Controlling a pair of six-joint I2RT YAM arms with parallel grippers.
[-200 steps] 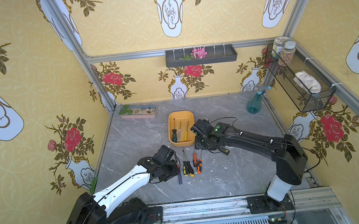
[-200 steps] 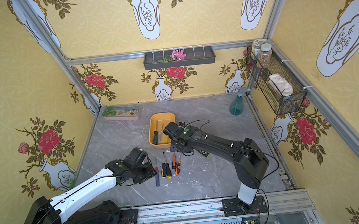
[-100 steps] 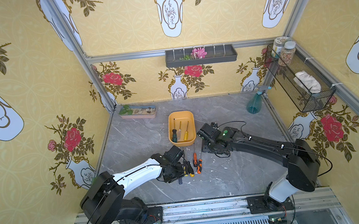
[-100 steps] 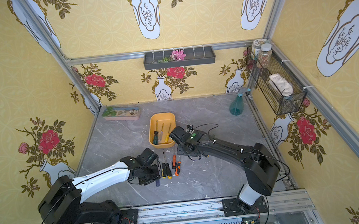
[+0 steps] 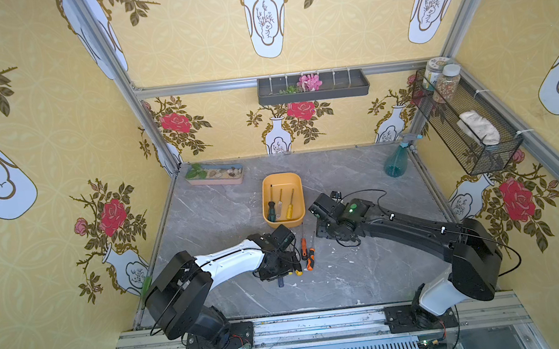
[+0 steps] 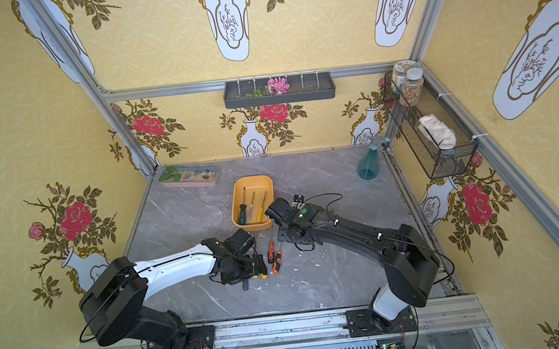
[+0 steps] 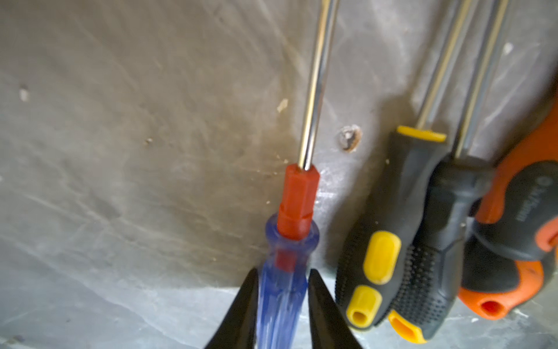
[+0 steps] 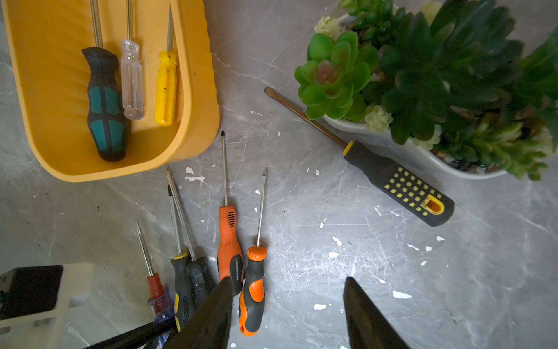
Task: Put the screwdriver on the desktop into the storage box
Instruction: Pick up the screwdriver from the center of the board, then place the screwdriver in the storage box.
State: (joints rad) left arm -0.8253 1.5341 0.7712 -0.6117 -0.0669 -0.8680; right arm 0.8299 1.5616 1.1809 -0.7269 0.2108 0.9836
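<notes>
Pick step. The left gripper [image 7: 283, 272] stood narrow, its jaws pinching the clear-blue handle of the blue screwdriver [image 7: 297, 199]. That tool lay flat on the desktop [image 5: 350, 270], lower centre in both top views, just below the storage box [image 5: 280, 176]. The box already held three screwdrivers [image 8: 129, 78]. The next move probably called for a straight lift, a carry up-frame over the box's near wall, and a release beside the others. Room was tight on one side: black-yellow screwdrivers [image 7: 392, 241] lay just right of the handle in the left wrist view, with bare grey on the left. The right gripper [image 8: 285, 284] hung wide and empty, its wrist just right of the box, and could crowd the path.
</notes>
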